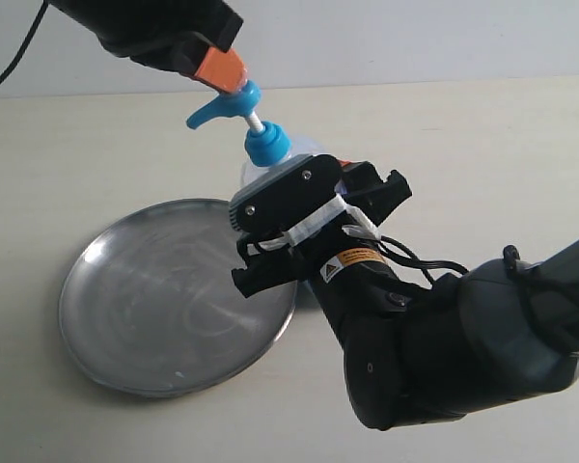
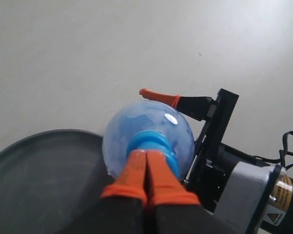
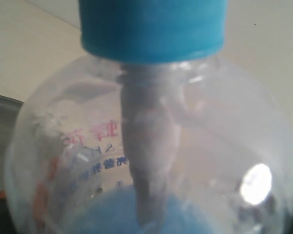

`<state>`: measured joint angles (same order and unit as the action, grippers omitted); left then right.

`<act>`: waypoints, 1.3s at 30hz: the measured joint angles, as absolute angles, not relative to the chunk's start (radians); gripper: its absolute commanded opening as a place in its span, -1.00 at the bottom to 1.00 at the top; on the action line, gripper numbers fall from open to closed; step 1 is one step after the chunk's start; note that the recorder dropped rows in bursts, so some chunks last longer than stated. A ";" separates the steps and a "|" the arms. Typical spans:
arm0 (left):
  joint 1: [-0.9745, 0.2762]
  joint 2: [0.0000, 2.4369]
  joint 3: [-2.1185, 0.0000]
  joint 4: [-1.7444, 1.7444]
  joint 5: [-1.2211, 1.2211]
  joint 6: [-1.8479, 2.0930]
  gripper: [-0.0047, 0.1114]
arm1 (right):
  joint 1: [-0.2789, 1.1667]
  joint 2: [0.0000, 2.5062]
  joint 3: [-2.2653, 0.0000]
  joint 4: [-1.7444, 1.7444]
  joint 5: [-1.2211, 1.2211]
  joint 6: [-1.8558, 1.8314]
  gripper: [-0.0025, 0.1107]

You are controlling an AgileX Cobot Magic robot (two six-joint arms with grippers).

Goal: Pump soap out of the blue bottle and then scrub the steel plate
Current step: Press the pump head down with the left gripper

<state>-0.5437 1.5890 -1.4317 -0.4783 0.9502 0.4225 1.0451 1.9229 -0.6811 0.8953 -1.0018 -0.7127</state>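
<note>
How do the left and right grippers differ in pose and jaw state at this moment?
The left gripper is shut, its tips pressed together, while the right gripper has its jaws set wide. The left gripper comes down from above onto the pump head, whereas the right gripper clasps the body of the blue bottle from the side. Both are on the same bottle, by the rim of the steel plate.

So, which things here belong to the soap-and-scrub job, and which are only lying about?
For the job: clear plastic pump bottle with blue head; light blue soap inside it; round grey steel plate.
Lying about: nothing.
</note>
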 measured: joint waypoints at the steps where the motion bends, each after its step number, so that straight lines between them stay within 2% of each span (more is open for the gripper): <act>1: -0.544 1.589 -1.432 -0.478 0.952 0.423 -0.92 | 1.045 1.923 -0.681 0.895 -1.002 -0.713 -0.96; 35: -0.542 1.627 -1.450 -0.523 0.961 0.415 -0.92 | 1.043 1.923 -0.681 0.894 -1.002 -0.669 -0.96; 39: -0.584 1.650 -1.456 -0.506 0.927 0.415 -0.92 | 1.041 1.923 -0.681 0.911 -1.006 -0.651 -0.96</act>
